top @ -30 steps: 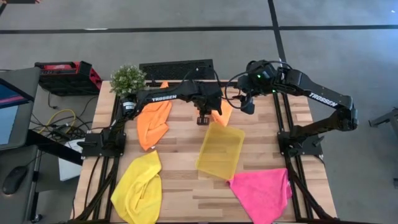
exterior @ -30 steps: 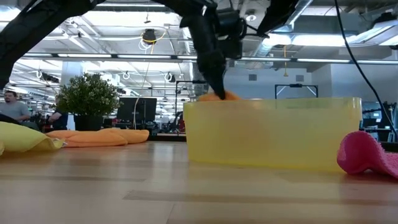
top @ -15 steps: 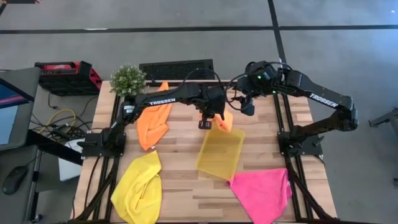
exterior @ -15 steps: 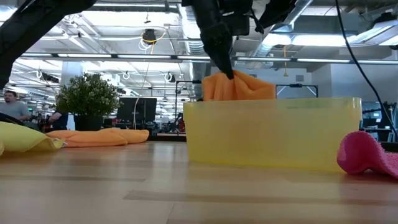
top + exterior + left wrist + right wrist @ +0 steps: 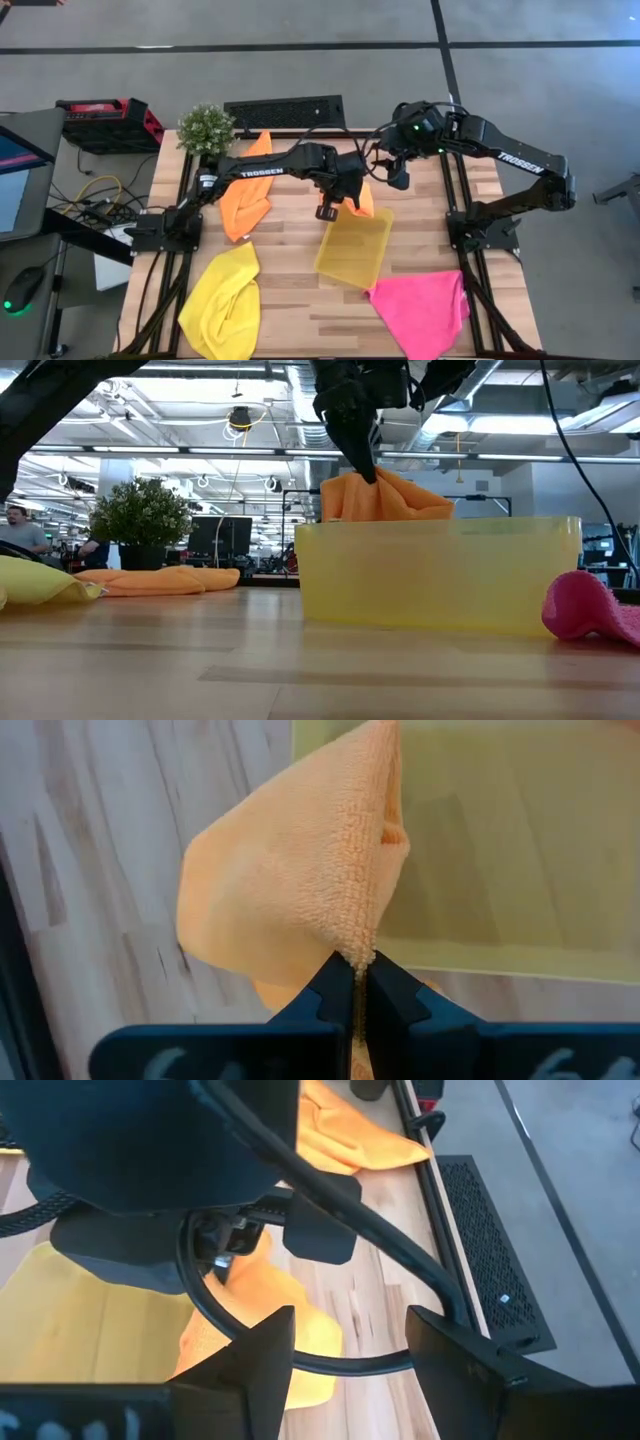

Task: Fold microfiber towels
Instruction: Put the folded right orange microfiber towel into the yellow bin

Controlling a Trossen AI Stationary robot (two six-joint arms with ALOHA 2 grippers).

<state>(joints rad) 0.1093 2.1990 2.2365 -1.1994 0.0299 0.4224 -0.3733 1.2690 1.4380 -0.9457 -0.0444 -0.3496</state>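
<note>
Presently, a soft orange microfiber towel (image 5: 290, 890) is held pinched by one edge in the left gripper (image 5: 357, 982), whose two dark fingers are pressed together on the cloth. Seen from table height, this towel (image 5: 380, 498) hangs bunched from the gripper (image 5: 370, 472) just above the far rim of the rigid translucent yellow rectangular tray (image 5: 437, 575). From overhead, the left gripper (image 5: 340, 200) is placed near the middle of the wooden slatted table (image 5: 290, 240), with the lifted towel (image 5: 363, 198) at the far edge of the tray (image 5: 355, 243).

The right gripper (image 5: 345, 1345) is kept just beside the left one, towards the far side of the table, a little right of the middle; its fingers are spread apart and nothing is held between them. In the high view it (image 5: 397, 178) is seen close to the lifted cloth but not touching it.

A second orange towel (image 5: 247, 195) is spread crumpled on the far left part of the table. A bright yellow towel (image 5: 222, 300) is lying at the near left corner, and a hot pink towel (image 5: 425, 310) at the near right, just beside the tray's near corner. A small potted green plant (image 5: 206, 128) is set at the far left corner.
</note>
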